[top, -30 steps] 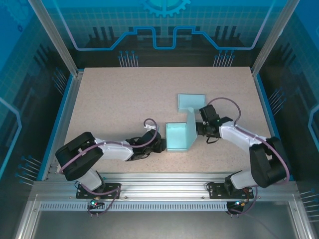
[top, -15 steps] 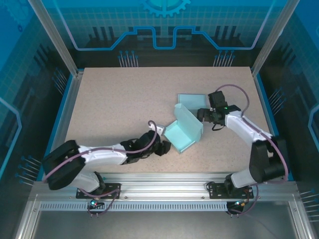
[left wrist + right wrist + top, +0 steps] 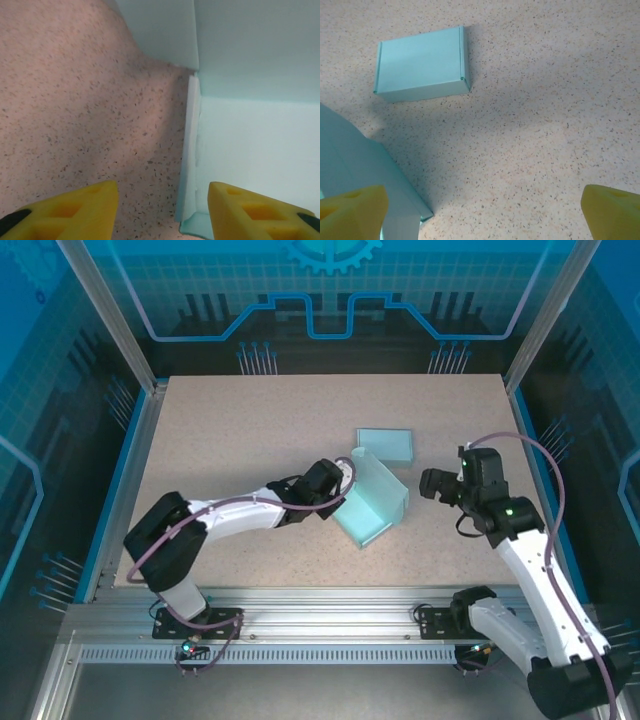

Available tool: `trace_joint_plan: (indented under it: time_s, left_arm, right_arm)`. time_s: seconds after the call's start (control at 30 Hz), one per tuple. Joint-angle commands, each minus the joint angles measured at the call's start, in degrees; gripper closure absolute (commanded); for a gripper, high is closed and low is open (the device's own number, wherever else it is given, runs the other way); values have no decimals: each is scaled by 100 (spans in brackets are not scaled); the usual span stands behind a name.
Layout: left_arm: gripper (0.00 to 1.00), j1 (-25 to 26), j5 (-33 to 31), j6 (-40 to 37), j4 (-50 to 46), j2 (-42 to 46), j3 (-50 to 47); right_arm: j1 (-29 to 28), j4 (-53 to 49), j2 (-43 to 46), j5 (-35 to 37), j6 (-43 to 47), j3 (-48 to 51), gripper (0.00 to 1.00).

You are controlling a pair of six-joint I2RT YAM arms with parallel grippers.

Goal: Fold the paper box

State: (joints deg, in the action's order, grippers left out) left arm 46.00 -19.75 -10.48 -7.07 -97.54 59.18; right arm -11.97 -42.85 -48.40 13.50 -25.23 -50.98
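The paper box (image 3: 372, 502) is a pale teal carton lying half folded in the middle of the table, its tall lid panel standing up at the back. My left gripper (image 3: 337, 492) is at its left side. In the left wrist view the yellow fingertips (image 3: 75, 207) stand apart, with a box wall edge (image 3: 191, 150) and bare table between them; nothing is clamped. My right gripper (image 3: 430, 485) hovers to the right of the box, apart from it. Its jaws are wide open over bare table (image 3: 520, 150), with a corner of the box (image 3: 365, 170) at lower left.
A second teal box (image 3: 386, 444), fully folded and shut, lies just behind the open one and appears again in the right wrist view (image 3: 420, 62). The speckled table (image 3: 230, 440) has free room left and behind. Frame posts stand at the corners.
The left gripper swung from the front edge up to the box's left side. The box turned and slid right. The right gripper drew back to the right, away from the lid panel.
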Motion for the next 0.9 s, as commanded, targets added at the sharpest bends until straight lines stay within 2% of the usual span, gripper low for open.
trace_joint_plan:
  time_s: [0.0, 0.6, 0.87]
  left_arm:
    - [52, -82, -89, -440, -498, -229, 388]
    - [58, -90, 120, -314, -756, -894, 823]
    - [74, -100, 127, -286, -857, -1115, 866]
  right_arm:
    - [36, -466, 293, -144, -98, 202, 0]
    - [32, -698, 914, -180, -159, 282, 0]
    - [36, -672, 982, -234, -174, 264, 0]
